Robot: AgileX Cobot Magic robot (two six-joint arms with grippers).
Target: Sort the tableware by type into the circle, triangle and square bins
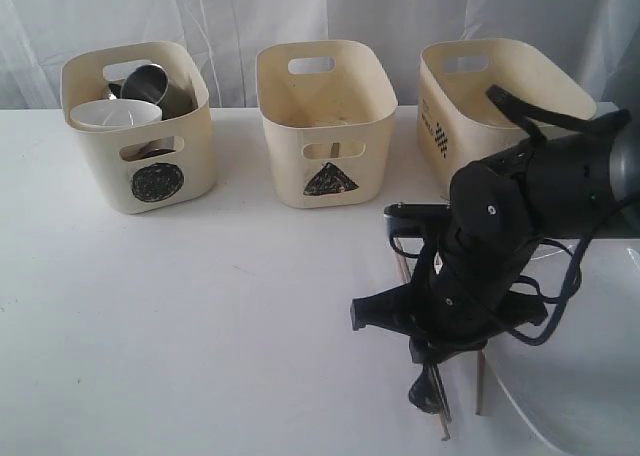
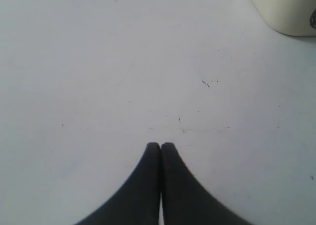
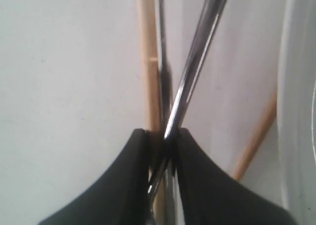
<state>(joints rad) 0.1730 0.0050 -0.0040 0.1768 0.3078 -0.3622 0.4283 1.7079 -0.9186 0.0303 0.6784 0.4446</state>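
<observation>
My right claw [image 3: 163, 132] is closed on steel cutlery [image 3: 190, 72], pinching it where two shafts cross between my fingertips; I cannot tell which pieces these are. One wooden chopstick [image 3: 148, 62] is held in the pinch too. A second chopstick [image 3: 256, 136] lies apart, near the white plate [image 3: 298, 87]. My left claw [image 2: 160, 145], fingertips pressed together and holding nothing, hangs over the table [image 2: 98, 62]. The circle bin [image 1: 140, 181] contains a steel mug [image 1: 150, 81] and a white bowl [image 1: 112, 114].
</observation>
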